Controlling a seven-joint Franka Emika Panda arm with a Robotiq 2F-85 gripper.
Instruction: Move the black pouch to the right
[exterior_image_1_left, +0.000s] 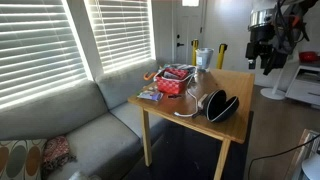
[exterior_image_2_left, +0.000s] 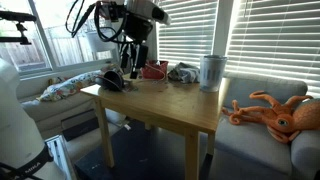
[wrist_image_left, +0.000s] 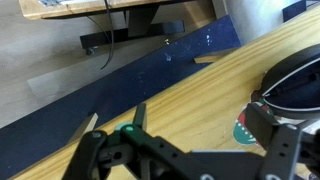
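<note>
Black pouch (exterior_image_1_left: 222, 105) — one, on table (exterior_image_1_left: 232, 82) edge | gripper (exterior_image_2_left: 135, 66) — one, raised, jaws apart

No text, label or number can be read in full (the views are too small and blurred).

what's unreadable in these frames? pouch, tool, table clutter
- black pouch: wrist view, cropped by the right edge; the tool overlaps its lower part.
- Its zip: both exterior views, too small.
- Items beside the red container: exterior view, small and blurred.
</note>
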